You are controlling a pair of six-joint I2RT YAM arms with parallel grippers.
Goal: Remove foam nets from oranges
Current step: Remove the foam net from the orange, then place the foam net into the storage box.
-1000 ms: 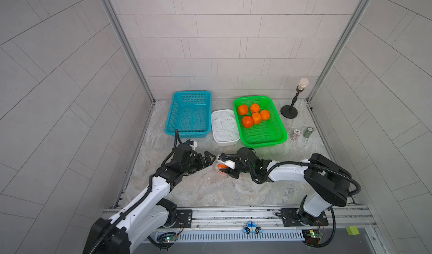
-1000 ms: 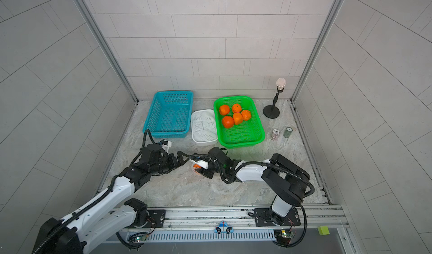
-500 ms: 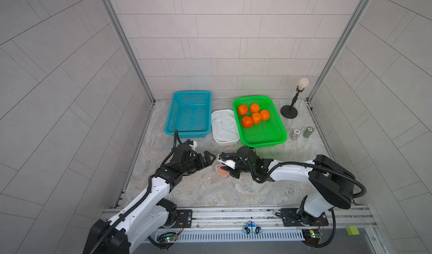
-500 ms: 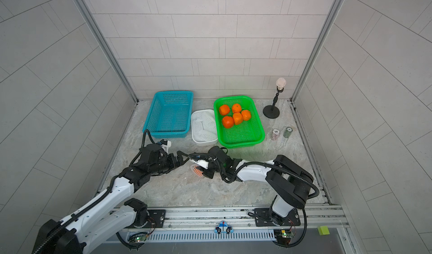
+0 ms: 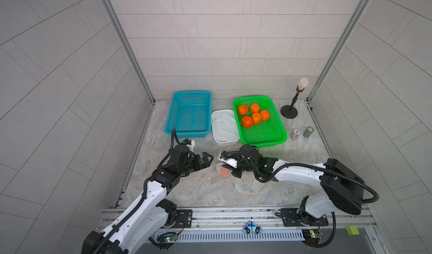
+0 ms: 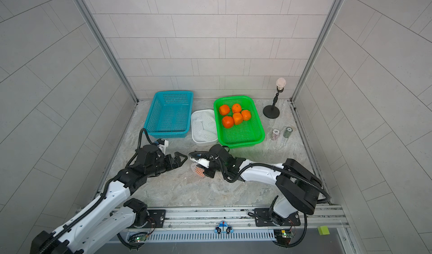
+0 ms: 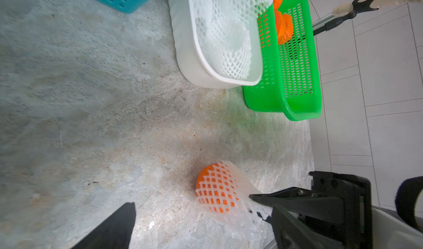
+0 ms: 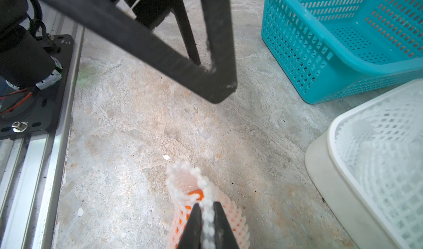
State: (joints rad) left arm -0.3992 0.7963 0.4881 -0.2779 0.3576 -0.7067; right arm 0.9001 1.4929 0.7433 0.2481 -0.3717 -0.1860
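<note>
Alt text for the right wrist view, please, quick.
The right tool pinches the rim of a white foam net holding an orange on the stone table. The open left tool hangs ahead, near a teal basket and a net-filled white tub.

No words or nos. to read anywhere. Only sign-like thing: a little blue & white car sticker (image 5: 252, 230) on the metal rail (image 5: 210, 214), btm middle of the frame in both top views. Any writing on it is too small to tell.
</note>
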